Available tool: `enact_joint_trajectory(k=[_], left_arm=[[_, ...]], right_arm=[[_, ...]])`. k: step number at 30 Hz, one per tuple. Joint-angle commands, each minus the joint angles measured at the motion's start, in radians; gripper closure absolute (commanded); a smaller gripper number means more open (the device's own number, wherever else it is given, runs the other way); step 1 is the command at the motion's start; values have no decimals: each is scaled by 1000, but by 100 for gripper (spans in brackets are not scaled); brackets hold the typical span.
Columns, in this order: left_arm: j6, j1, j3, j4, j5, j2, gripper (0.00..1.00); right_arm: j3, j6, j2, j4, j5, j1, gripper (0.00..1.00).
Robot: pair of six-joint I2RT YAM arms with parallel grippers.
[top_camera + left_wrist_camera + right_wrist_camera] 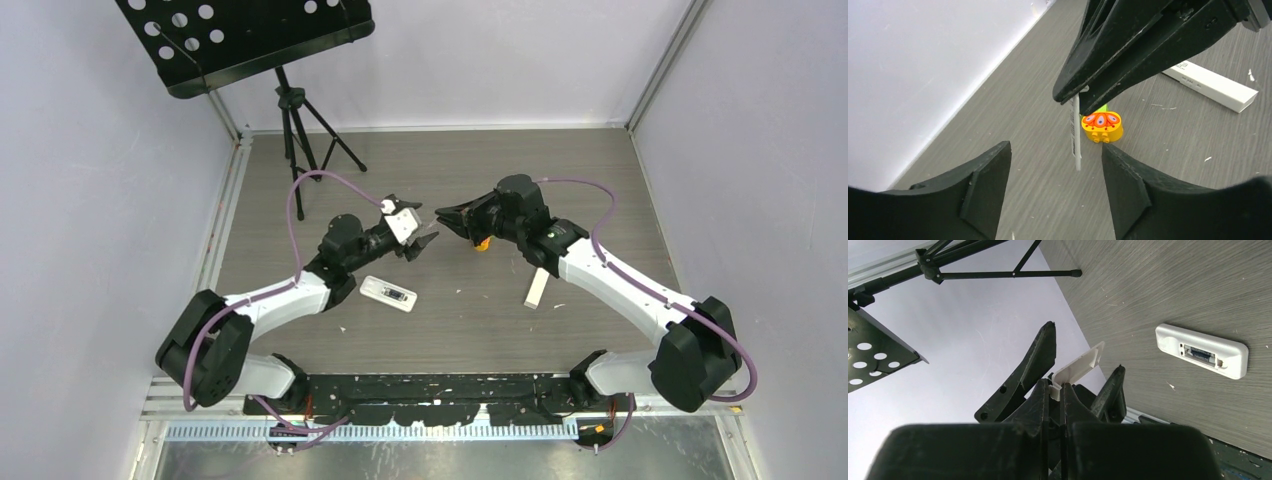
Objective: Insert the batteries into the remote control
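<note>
— How does the remote control (388, 293) look?
— White, lying on the table (450, 160), its slot open with something dark inside.
— What's nearby?
— A white box (536, 288), then an orange-yellow toy (482, 243).
— And the claws?
— The left gripper (1055, 150) gapes, holding nothing. The right gripper (1070, 100) pinches a thin white lid (1076, 135) tight.

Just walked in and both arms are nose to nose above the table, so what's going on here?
The right gripper has its fingers shut on a thin white plastic battery cover, held in the air. The left gripper faces it, fingers open on either side of the cover. The white remote control lies on the grey table with its battery compartment uncovered and something dark inside. An orange-yellow toy and a long white box lie nearby.
</note>
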Motion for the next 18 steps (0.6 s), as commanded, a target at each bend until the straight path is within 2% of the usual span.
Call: enact_joint_trajectory(k=[1,7,13,15,18], left_arm=[[-63,-4,-31,93,-20,-36,29],[-187,-2,-39,19,-39,-74,24],[-541,-2,46,-333,-134,-196,20],[-653,-1,20,-372,-145,-250,20],[-787,3,-22,-493,-250,-341,20]], right_arm=[[1,-25,-40,23,42,-7,100],[-10,-31,-57,41,50,-13,100],[-28,-67,-70,40,80,-19,100],[-41,-98,-77,34,97,-20,100],[-59,-158,-87,30,116,-20,100]])
